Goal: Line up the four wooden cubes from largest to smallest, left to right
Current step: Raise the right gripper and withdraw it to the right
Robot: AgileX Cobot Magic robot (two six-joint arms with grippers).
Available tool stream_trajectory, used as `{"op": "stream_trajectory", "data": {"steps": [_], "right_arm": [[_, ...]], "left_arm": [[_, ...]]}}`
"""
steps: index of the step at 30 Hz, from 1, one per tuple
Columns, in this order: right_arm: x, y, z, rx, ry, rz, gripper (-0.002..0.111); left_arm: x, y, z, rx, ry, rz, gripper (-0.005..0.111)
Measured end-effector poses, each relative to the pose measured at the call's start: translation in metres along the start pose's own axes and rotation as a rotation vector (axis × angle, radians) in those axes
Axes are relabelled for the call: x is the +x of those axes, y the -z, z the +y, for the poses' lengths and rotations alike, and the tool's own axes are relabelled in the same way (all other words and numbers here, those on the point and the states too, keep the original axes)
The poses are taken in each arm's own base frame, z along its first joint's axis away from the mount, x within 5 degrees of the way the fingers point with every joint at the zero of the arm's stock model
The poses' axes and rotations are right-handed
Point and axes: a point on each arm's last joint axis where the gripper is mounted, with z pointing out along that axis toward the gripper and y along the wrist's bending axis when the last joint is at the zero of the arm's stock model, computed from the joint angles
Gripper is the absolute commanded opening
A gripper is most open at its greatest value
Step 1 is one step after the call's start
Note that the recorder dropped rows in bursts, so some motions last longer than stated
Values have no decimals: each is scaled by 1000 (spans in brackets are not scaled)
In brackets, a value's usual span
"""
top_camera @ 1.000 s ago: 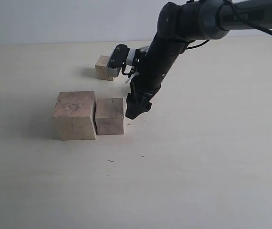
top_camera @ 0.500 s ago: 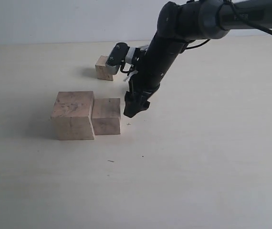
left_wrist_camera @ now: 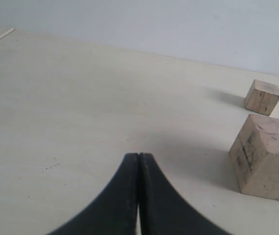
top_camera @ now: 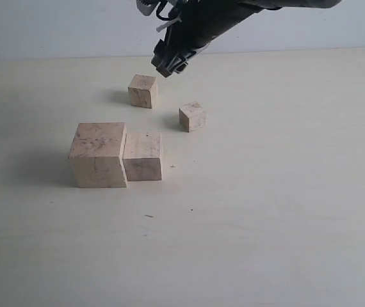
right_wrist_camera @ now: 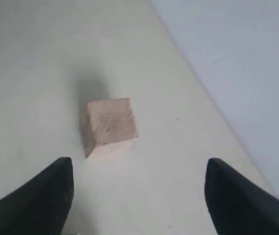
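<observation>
Four wooden cubes lie on the pale table. The largest cube (top_camera: 98, 153) (left_wrist_camera: 269, 156) sits at the left, with the second cube (top_camera: 143, 155) touching its right side. A third cube (top_camera: 143, 90) (left_wrist_camera: 262, 96) (right_wrist_camera: 109, 125) lies farther back, and the smallest cube (top_camera: 192, 116) lies to its right, nearer the front. My right gripper (top_camera: 170, 61) (right_wrist_camera: 138, 164) hangs open and empty, high above the table near the third cube. My left gripper (left_wrist_camera: 138, 155) is shut with nothing in it, some way left of the largest cube; the exterior view does not show it.
A pale wall (top_camera: 54, 25) stands behind the table's far edge. The bare tabletop (top_camera: 266, 211) stretches to the right and front of the cubes.
My right arm has risen and drawn back from beside the second cube, which now rests against the largest. The smallest cube, hidden behind the arm before, now shows.
</observation>
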Motion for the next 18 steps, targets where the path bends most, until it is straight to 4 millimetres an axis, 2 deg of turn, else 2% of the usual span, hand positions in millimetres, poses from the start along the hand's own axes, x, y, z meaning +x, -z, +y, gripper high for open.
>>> {"op": "stream_trajectory", "data": {"steps": [5, 11, 18], "right_arm": [[6, -20, -6, 103, -12, -60, 70], [18, -44, -3, 100, -76, -56, 70], [25, -46, 9, -31, -128, 15, 70]], "left_arm": [[0, 0, 0, 0, 0, 0, 0], [0, 0, 0, 0, 0, 0, 0], [0, 0, 0, 0, 0, 0, 0]]}}
